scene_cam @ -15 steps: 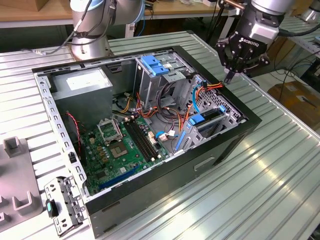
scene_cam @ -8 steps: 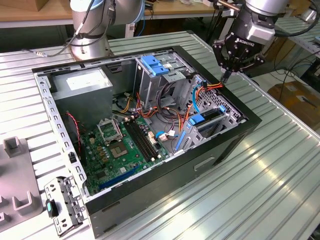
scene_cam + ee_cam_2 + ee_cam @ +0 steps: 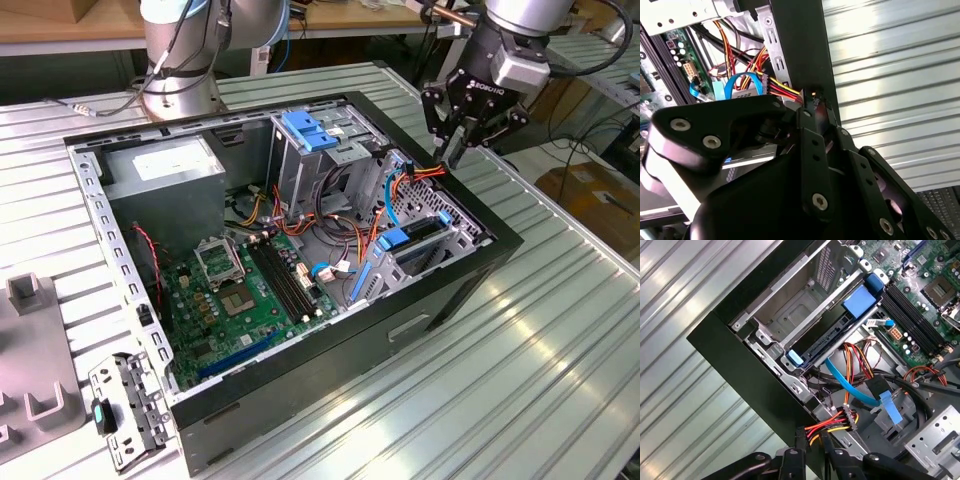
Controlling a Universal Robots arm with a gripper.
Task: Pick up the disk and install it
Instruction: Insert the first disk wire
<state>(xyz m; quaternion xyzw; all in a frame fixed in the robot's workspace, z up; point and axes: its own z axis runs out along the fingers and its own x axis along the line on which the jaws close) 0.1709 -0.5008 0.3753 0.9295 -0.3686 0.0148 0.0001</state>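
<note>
Gripper [image 3: 455, 152] is closed to a narrow pinch, apparently on the power cable [image 3: 827, 426] end, at the case [image 3: 440, 295] rim. The disk [image 3: 825, 337] sits bayed inside the case, just below, long axis across that rim.

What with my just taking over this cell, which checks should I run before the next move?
1. The disk sits in the drive cage: ok.
2. The power plug is joined to the disk: not ok, it lies apart.
3. The blue data cable is joined to the disk: cannot tell.
4. The hand is above the case rim, beside the power plug: ok.
</note>
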